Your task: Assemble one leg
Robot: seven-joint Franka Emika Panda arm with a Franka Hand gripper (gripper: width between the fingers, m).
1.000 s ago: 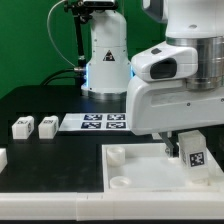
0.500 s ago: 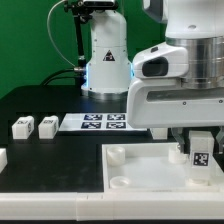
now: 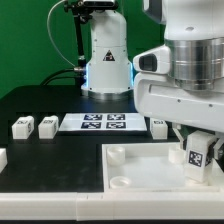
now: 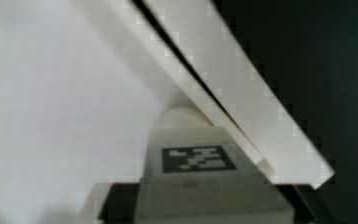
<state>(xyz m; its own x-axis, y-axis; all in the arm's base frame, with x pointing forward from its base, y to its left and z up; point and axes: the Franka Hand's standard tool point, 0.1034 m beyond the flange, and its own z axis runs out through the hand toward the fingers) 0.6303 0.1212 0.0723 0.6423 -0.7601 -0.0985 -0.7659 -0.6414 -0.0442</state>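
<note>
My gripper (image 3: 196, 160) is shut on a leg (image 3: 197, 158), a small white block with a black-and-white marker, and holds it upright over the exterior view's right side of the large flat white panel (image 3: 140, 168). In the wrist view the leg (image 4: 197, 160) sits between my dark fingers (image 4: 123, 205), close above the panel (image 4: 60, 100) near its edge. Two more legs (image 3: 22, 127) (image 3: 47, 126) lie on the black table at the exterior view's left. Another leg (image 3: 158, 127) lies behind the panel.
The marker board (image 3: 93, 122) lies on the table behind the panel. A white robot base (image 3: 105, 55) stands at the back. A white piece (image 3: 3, 158) shows at the exterior view's left edge. The panel has round corner holes (image 3: 118, 153).
My arm has moved toward the exterior view's right with the leg in it, and has turned slightly. A leg behind the panel has come into view.
</note>
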